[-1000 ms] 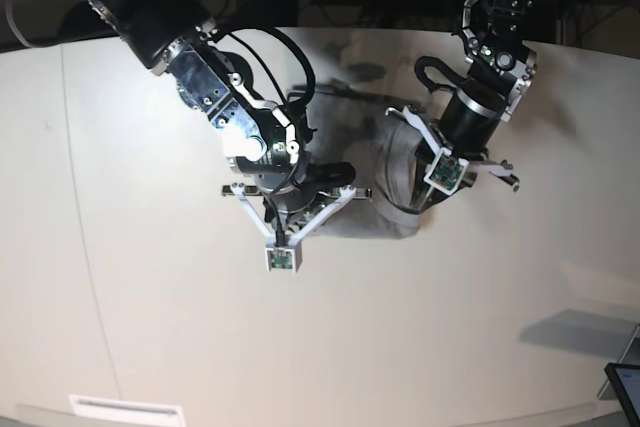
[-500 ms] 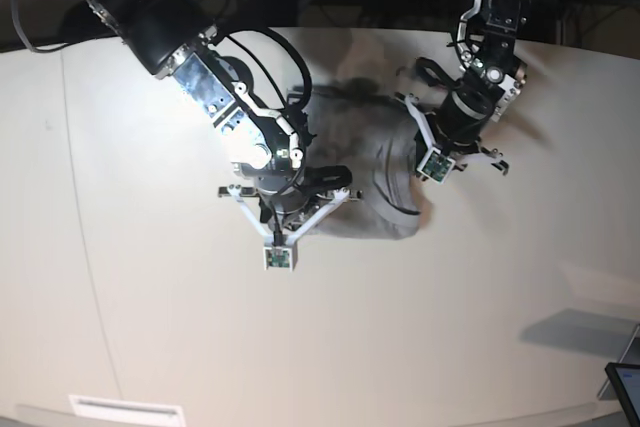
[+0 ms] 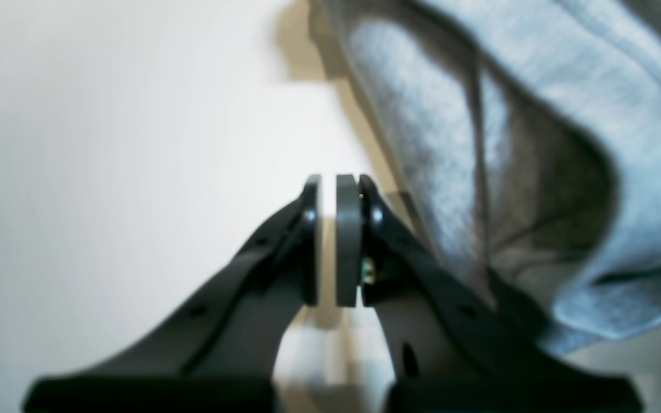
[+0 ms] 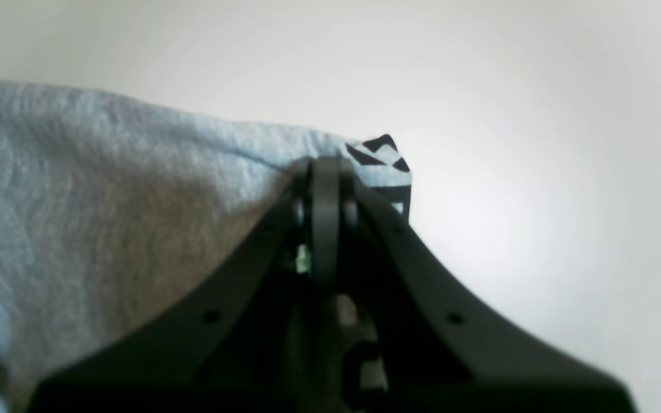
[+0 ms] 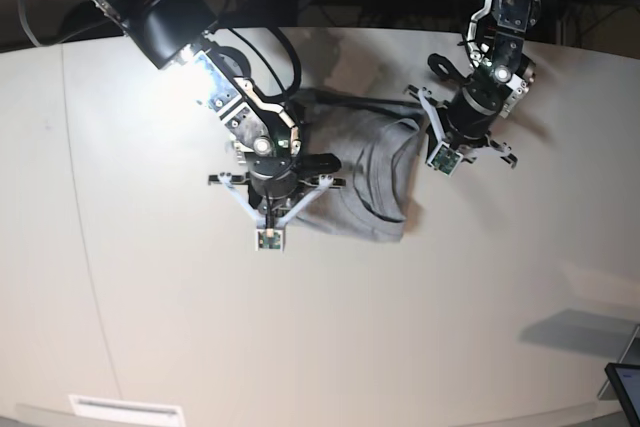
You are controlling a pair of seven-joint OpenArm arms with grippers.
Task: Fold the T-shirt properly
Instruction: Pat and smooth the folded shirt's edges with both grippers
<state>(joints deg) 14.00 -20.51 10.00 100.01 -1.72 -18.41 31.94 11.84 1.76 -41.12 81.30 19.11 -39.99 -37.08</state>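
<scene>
The right gripper (image 4: pixel 325 172) is pinching an edge of the T-shirt (image 5: pixel 365 182) with closed jaws. The left gripper (image 3: pixel 330 241) is hanging beside the shirt over the bench (image 5: pixel 150 327), jaws almost closed, holding nothing.

1. Left gripper (image 3: pixel 327 241) fills the bottom, pads (image 3: pixel 348 241) nearly together with just a thin sliver between, nothing in them.
2. Grey T-shirt (image 3: pixel 537 143) bunched up on the right, folds overlapping.
3. Bare pale table (image 3: pixel 107 172) on the left.
</scene>
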